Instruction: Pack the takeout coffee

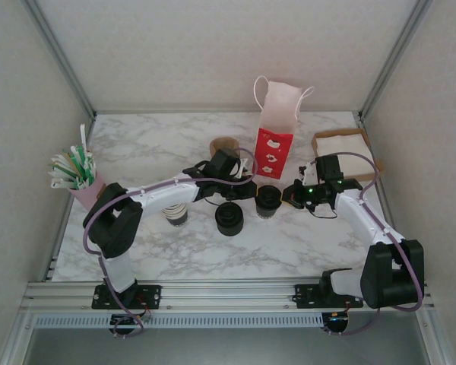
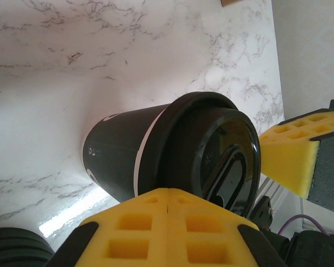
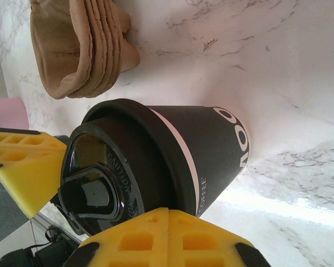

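Observation:
The takeout coffee (image 1: 267,201), a dark paper cup with a round black lid, stands upright mid-table in front of the red-and-white paper bag (image 1: 276,135). My left gripper (image 1: 250,190) is shut, its yellow tips pressed together right at the lid's left rim. My right gripper (image 1: 290,195) is shut too, at the lid's right side. In the left wrist view the cup (image 2: 122,153) lies just beyond the closed left gripper (image 2: 168,192). In the right wrist view the cup (image 3: 211,144) sits just past the closed right gripper (image 3: 168,211). Neither gripper holds anything.
A stack of black lids (image 1: 229,219) and a stack of lidless cups (image 1: 175,215) stand to the left of the coffee. Brown sleeves (image 1: 224,144) lie behind them. A pink cup of straws (image 1: 79,176) is at far left, and napkins (image 1: 340,152) at back right.

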`<control>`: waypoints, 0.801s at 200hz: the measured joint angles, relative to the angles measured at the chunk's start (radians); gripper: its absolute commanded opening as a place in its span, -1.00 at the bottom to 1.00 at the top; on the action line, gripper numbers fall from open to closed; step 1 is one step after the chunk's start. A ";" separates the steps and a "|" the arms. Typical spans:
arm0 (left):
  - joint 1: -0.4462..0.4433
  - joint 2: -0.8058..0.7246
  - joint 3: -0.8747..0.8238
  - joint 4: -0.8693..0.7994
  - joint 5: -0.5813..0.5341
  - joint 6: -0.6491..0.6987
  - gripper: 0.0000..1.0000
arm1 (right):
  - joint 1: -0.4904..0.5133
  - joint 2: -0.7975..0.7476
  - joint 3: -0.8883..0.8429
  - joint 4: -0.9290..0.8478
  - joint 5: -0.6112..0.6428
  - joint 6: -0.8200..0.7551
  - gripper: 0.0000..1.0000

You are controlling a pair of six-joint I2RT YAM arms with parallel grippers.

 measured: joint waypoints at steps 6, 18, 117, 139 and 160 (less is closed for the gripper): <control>0.000 -0.004 -0.005 0.000 -0.001 0.000 -0.99 | 0.000 0.001 0.000 0.002 -0.002 0.000 -1.00; -0.002 -0.012 -0.011 -0.002 -0.003 -0.003 -0.99 | 0.000 0.005 0.001 0.007 -0.008 0.000 -1.00; -0.034 -0.111 -0.088 -0.018 -0.023 -0.043 -0.78 | 0.008 0.052 0.058 -0.024 0.013 -0.009 -1.00; -0.032 -0.137 -0.089 -0.024 -0.034 -0.046 -0.75 | 0.008 0.046 0.072 -0.047 0.043 -0.017 -1.00; -0.022 -0.151 -0.089 -0.025 -0.040 -0.046 -0.74 | 0.008 0.022 0.073 -0.068 0.063 -0.020 -1.00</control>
